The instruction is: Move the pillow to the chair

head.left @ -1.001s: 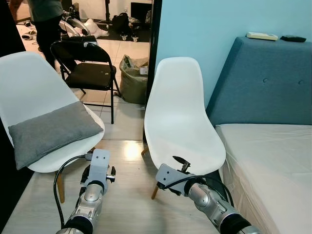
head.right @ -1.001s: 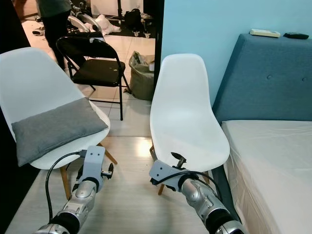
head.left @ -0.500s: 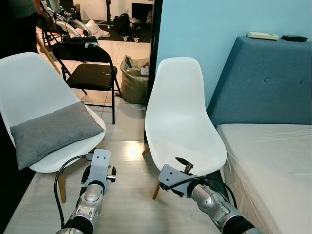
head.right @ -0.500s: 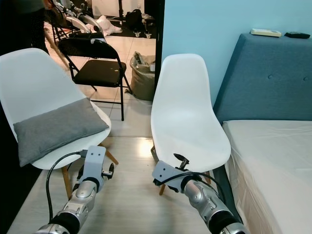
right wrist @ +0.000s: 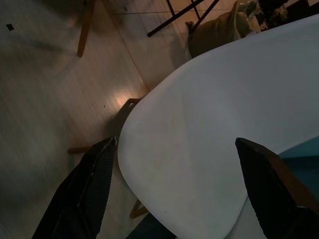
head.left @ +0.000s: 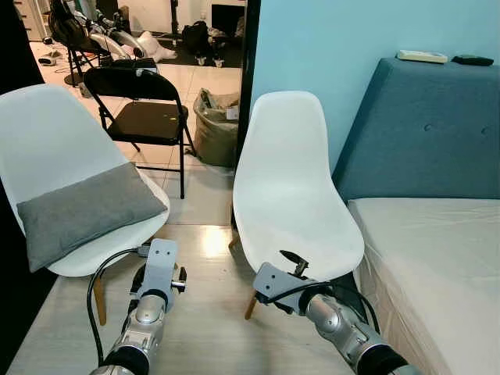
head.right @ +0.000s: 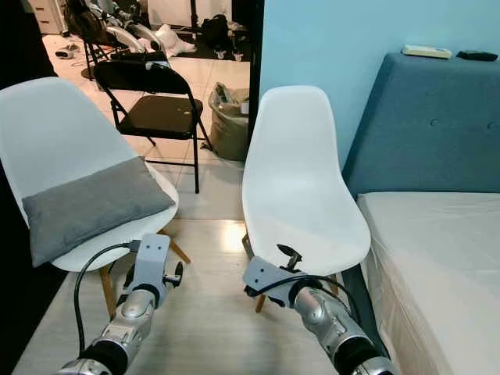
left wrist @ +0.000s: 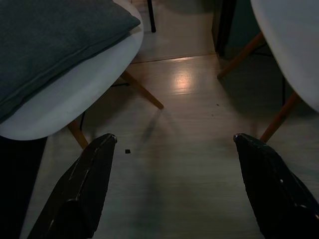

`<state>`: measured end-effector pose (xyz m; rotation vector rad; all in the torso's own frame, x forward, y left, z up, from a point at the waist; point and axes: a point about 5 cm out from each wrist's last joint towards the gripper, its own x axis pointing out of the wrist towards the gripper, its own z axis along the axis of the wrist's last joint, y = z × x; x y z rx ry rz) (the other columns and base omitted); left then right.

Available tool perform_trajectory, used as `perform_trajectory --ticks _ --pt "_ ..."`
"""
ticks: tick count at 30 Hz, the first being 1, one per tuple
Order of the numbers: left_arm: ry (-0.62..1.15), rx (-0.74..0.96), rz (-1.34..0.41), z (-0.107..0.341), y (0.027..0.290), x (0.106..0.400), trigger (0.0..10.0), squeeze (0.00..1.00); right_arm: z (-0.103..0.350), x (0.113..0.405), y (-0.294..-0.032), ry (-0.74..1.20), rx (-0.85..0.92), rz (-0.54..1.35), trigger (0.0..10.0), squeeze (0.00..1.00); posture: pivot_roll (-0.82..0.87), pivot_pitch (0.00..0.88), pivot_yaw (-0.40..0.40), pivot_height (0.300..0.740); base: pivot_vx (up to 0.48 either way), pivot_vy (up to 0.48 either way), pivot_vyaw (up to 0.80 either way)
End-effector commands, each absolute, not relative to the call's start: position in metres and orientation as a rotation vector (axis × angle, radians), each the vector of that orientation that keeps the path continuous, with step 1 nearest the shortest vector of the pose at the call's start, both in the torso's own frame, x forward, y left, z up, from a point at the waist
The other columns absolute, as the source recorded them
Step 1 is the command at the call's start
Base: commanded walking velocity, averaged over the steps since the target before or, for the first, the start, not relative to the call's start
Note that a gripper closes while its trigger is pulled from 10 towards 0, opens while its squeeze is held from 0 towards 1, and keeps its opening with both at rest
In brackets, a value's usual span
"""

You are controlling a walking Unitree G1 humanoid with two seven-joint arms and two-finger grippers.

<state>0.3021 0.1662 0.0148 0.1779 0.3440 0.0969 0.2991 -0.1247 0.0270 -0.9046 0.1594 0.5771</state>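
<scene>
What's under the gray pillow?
The pillow lies on the seat of the left white chair. Below the seat you can see wooden legs and floor. The part of the seat beneath the pillow is covered.

The gray pillow (head.left: 84, 217) looks like soft matt cloth, both white chairs (head.left: 293, 195) are smooth plastic on wooden legs (left wrist: 141, 89), the floor (left wrist: 189, 164) is pale wood with a shine, and the bed's headboard (head.left: 426, 133) is blue cloth.

looks like a home bedroom | bed (head.left: 437, 258) with blue headboard (head.left: 426, 133) | white chairs (head.left: 293, 187) | doorway to cluttered tiled room, folding chair (head.left: 141, 105)
</scene>
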Motion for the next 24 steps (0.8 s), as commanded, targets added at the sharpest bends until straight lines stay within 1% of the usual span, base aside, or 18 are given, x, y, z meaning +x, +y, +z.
perform_trajectory --ticks 1,13,24 --pt "0.373 0.176 0.097 0.0096 0.1672 0.2981 10.0 0.00 0.0248 0.2973 -0.1258 0.170 -0.916 0.578 10.0 0.00 -0.01 0.082 -0.048 0.740 0.000 0.000 0.00" --pt "0.370 0.181 0.087 0.0112 0.1651 0.3001 10.0 0.00 0.0244 0.2975 -0.1256 0.176 -0.904 0.576 10.0 0.00 -0.01 0.080 -0.035 0.740 0.000 0.000 0.00" --pt "0.371 0.180 0.090 0.0111 0.1651 0.3000 10.0 0.00 0.0255 0.2990 -0.1276 0.184 -0.875 0.570 10.0 0.00 -0.02 0.078 -0.041 0.740 0.000 0.000 0.00"
